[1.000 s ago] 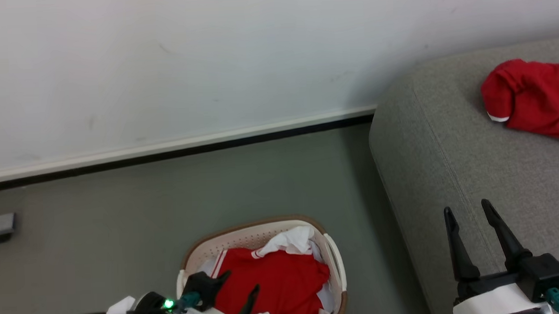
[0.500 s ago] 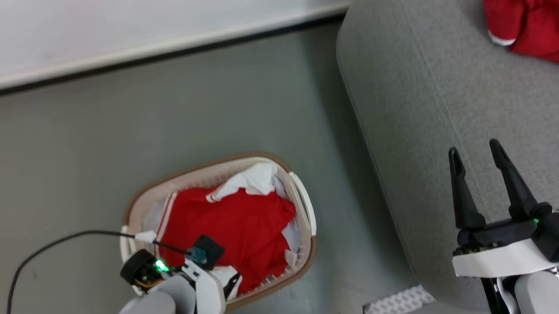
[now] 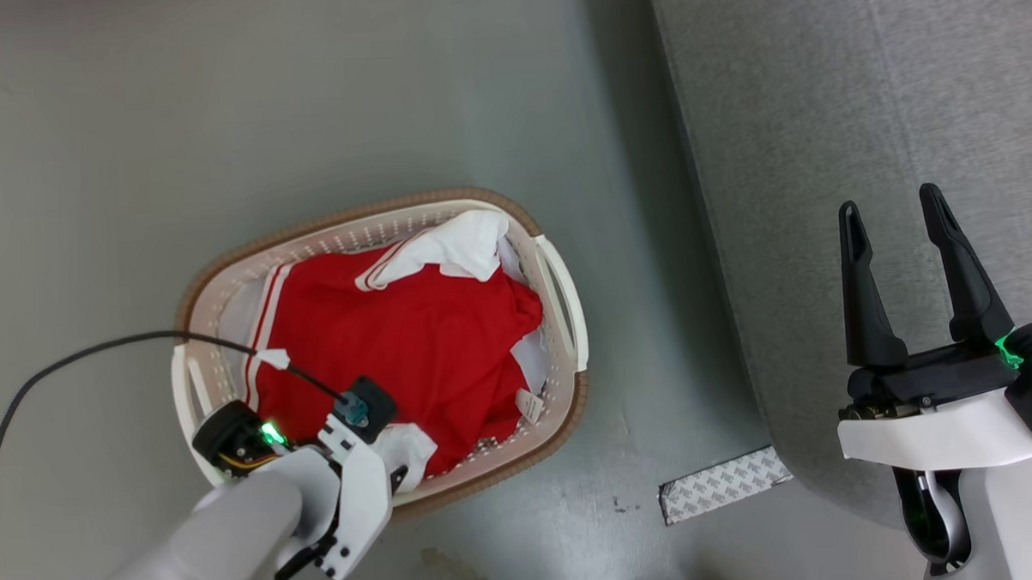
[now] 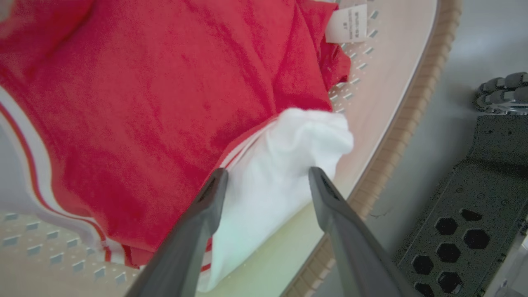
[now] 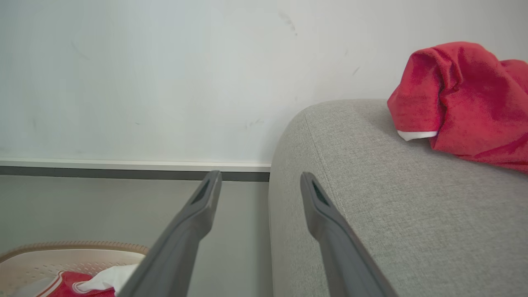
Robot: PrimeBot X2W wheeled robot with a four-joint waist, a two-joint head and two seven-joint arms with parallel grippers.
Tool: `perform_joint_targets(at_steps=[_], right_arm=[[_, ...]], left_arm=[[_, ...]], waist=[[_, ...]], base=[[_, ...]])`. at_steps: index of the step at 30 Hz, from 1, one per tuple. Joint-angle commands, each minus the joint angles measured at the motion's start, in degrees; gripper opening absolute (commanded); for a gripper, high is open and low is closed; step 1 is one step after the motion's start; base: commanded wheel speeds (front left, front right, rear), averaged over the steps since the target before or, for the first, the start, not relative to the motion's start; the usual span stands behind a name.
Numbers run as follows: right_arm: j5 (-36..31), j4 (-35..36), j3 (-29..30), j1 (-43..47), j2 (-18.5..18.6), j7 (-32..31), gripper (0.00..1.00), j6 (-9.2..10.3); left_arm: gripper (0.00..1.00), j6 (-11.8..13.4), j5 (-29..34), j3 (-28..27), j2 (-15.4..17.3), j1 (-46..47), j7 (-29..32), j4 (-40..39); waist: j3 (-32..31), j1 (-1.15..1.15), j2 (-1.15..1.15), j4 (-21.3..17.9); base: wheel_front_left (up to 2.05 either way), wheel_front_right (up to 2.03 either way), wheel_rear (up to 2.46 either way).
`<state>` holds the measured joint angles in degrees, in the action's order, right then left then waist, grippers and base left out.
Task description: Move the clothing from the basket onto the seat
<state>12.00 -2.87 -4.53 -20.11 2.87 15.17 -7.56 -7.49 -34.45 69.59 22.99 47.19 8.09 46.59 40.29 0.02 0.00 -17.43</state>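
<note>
Clothing (image 3: 398,346) is lying heaped in the basket (image 3: 563,408), which is standing on the grey floor (image 3: 217,94) just beside the seat (image 3: 818,99). Red fabric with white stripes is filling most of the basket, and white pieces are poking out at its far end and its near rim. One more red garment (image 5: 462,95) is already lying on the seat, in the right wrist view.

The left hand (image 4: 267,173) is pointing down into the near end of the basket. Its two fingers are spread and straddling a white fold (image 4: 305,140) that is bulging up beside the red cloth. The jaws are not pinching anything yet, and I cannot tell whether the tips are touching the fabric. The fold is running slantwise from the near rim up towards the red heap. The fingers are standing across it, one on each side, so a plain closing looks enough to catch it.

The right hand (image 3: 889,204) is hanging spread and empty over the edge of the seat, well apart from the basket. So the left arm is plainly the nearer one for this pick. The seat is lying to the robot's right of the basket, and a lifted piece would have to travel that way.

The white fold may be joined to the red fabric, so more cloth than expected may be coming up with it. A black cable (image 3: 72,357) is looping from the left wrist across the basket's rim and could be snagging on the lift.
</note>
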Motion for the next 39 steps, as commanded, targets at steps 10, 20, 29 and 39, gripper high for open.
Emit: perform_joint_targets(at_steps=[10,20,29,39], right_arm=[[0.04,1.77,0.62,-2.31,0.03,-0.03,1.00,0.15],[0.27,2.82,1.72,-3.38,0.03,-0.03,1.00,0.15],[-0.88,1.95,3.01,-3.48,0.05,-0.03,1.00,0.15],[-1.50,-0.79,3.25,-0.54,0.06,-0.03,1.00,0.15]], left_arm=[[1.00,0.09,-3.66,3.58,2.26,5.49,-0.32,-0.78],[0.66,0.09,-2.76,3.87,2.73,6.40,1.70,-3.42],[0.00,0.08,-4.50,3.85,0.92,6.32,-4.03,-2.85],[0.00,0.09,-10.49,1.96,-3.20,3.58,-18.21,1.52]], waist=[[5.54,-0.02,0.00,0.34],[9.42,-0.02,0.00,0.13],[7.07,-0.02,0.00,2.11],[-7.24,-0.02,0.00,6.39]], base=[[0.00,0.00,0.00],[0.00,0.00,0.00],[0.00,0.00,0.00],[0.00,0.00,0.00]])
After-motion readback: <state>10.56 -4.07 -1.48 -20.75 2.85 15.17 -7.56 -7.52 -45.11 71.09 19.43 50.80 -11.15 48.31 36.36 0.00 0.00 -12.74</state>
